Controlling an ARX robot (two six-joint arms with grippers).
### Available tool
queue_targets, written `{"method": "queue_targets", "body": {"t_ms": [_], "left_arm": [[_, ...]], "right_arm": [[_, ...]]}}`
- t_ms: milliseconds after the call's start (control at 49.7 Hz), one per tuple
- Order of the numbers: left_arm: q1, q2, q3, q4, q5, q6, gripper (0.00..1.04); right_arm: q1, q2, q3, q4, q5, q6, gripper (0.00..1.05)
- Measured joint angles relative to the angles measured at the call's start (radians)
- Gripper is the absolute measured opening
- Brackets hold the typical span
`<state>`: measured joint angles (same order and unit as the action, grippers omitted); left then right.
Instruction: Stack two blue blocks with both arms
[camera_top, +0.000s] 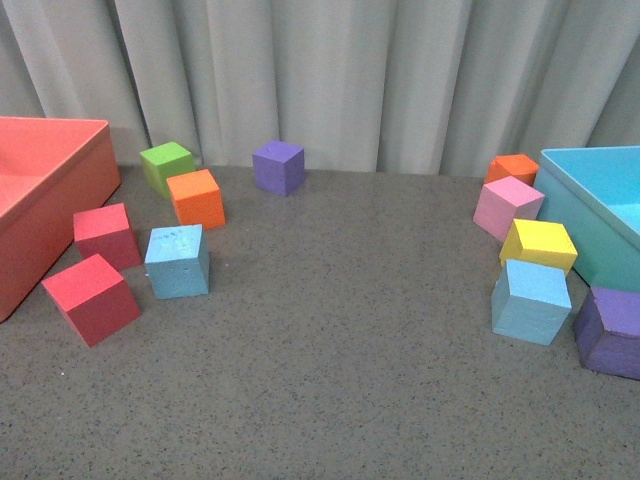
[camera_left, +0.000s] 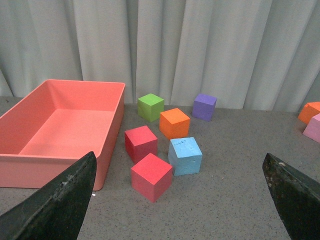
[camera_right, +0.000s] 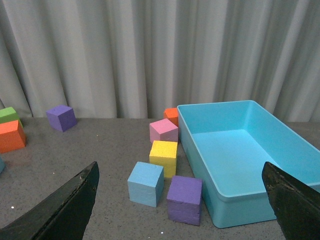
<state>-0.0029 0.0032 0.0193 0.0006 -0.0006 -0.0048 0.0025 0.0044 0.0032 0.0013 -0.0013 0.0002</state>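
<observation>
Found L blue block on L side of table, upright, flat on surface, faint dark specks on top. Sat just beside red block and 2nd red block; couldn't tell whether touching. Noted orange block just behind it, green block further back, purple block near curtain, red bin at far L.

Found R blue block on R side, well apart from L one, turned a bit, flat on table. Had yellow block right behind, 2nd purple block just beside on R, pink block and 2nd orange block further back, all along blue bin. Not yet stacked.

Saw L gripper via L wrist cam: spread wide, dark fingers far apart, nothing pinched, L blue block ahead btw them. Same w/ R gripper via R wrist cam: spread wide, held nothing, R blue block ahead btw fingers.
</observation>
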Motion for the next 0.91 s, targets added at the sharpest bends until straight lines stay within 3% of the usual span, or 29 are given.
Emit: {"method": "queue_targets", "body": {"t_ms": [905], "left_arm": [[0.0,0.0,0.0,0.0,0.0,0.0,0.98]], "right_arm": [[0.0,0.0,0.0,0.0,0.0,0.0,0.95]]}}
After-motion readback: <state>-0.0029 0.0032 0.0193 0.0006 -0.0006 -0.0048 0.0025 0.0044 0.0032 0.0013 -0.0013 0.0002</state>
